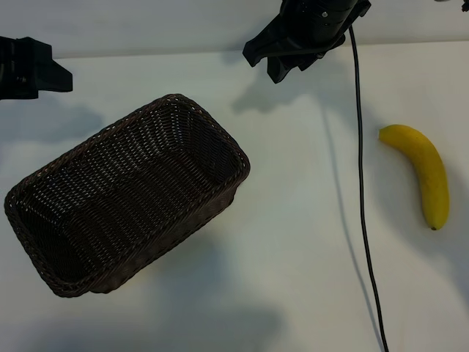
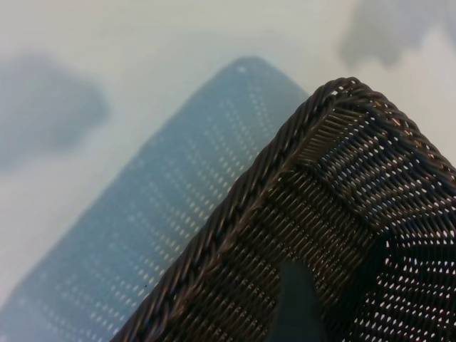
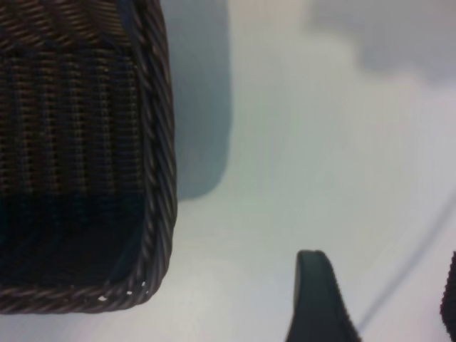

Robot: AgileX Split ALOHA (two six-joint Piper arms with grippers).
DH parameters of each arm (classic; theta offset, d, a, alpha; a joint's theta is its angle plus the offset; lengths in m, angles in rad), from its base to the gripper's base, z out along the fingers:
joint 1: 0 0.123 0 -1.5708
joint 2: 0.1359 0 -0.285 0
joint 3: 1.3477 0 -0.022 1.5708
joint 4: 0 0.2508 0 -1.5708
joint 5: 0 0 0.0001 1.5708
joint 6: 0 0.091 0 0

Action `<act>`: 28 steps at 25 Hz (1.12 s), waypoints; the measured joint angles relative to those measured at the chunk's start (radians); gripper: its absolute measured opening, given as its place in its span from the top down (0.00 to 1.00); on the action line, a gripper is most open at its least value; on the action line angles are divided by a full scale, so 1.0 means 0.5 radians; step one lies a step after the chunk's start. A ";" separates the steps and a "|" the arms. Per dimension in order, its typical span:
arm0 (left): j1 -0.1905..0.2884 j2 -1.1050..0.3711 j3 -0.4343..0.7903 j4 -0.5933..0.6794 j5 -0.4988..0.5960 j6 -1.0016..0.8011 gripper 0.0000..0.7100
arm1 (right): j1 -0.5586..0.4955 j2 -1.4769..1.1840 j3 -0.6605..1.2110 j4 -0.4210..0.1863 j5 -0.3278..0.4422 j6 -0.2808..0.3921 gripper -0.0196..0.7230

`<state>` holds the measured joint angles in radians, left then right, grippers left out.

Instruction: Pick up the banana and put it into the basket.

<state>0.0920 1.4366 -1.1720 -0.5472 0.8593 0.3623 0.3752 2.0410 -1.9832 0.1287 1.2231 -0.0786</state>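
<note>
A: Exterior view first. What did you see on the white table (image 1: 293, 257)?

B: The banana (image 1: 423, 170) lay at the right side of the frame, near the right edge. It was yellow and curved, with its small dark tip pointing down. Nothing touched it.

A: And the basket (image 1: 44, 192)?

B: It was big, dark brown and woven. It sat at the left and middle of the frame, turned at a slant, and nothing was inside it. It was well apart from the banana.

A: Where was the right gripper (image 1: 282, 62)?

B: At the top middle of the frame, above the table. It hung between the basket and the banana, but it touched neither one. A black cable (image 1: 361, 183) ran down from it, past the banana's left side, to the bottom of the frame.

A: Were its fingers pinched?

B: No. In the right wrist view, one dark finger (image 3: 317, 299) stood at the bottom with a wide gap beside it, and only bare table in the gap. It held nothing. A corner of the basket (image 3: 160, 178) showed at the left of that frame.

A: And the left gripper (image 1: 33, 67)?

B: It was at the upper left edge of the exterior view, off to the side. The left wrist view looked down on the basket's braided rim (image 2: 242, 206). One dark finger (image 2: 292, 306) showed at the bottom of that frame. Its fingers were spread apart too, and held nothing
</note>
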 joint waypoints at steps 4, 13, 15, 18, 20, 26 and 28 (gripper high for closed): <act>0.000 0.000 0.000 0.000 0.000 -0.002 0.21 | 0.000 0.000 0.000 0.000 0.000 0.000 0.41; 0.000 0.000 0.000 0.000 -0.029 -0.004 0.21 | 0.000 0.000 0.000 0.000 0.000 0.000 0.41; 0.000 0.000 0.000 -0.006 -0.047 -0.006 0.21 | 0.000 0.000 0.000 0.000 0.000 0.000 0.41; 0.000 0.000 0.000 -0.047 -0.055 -0.006 0.21 | 0.000 0.000 0.000 0.000 0.000 0.000 0.41; 0.000 0.000 0.000 -0.044 -0.011 -0.031 0.21 | 0.000 0.000 0.000 0.000 0.000 -0.005 0.41; 0.000 -0.115 0.094 0.153 0.032 -0.363 0.21 | 0.000 0.000 0.000 0.000 0.000 -0.025 0.41; 0.000 -0.218 0.206 0.210 -0.012 -0.465 0.21 | 0.000 0.000 0.000 0.000 0.000 -0.025 0.41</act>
<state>0.0920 1.3277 -1.0688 -0.4422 0.8534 0.1298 0.3752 2.0410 -1.9832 0.1287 1.2231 -0.0911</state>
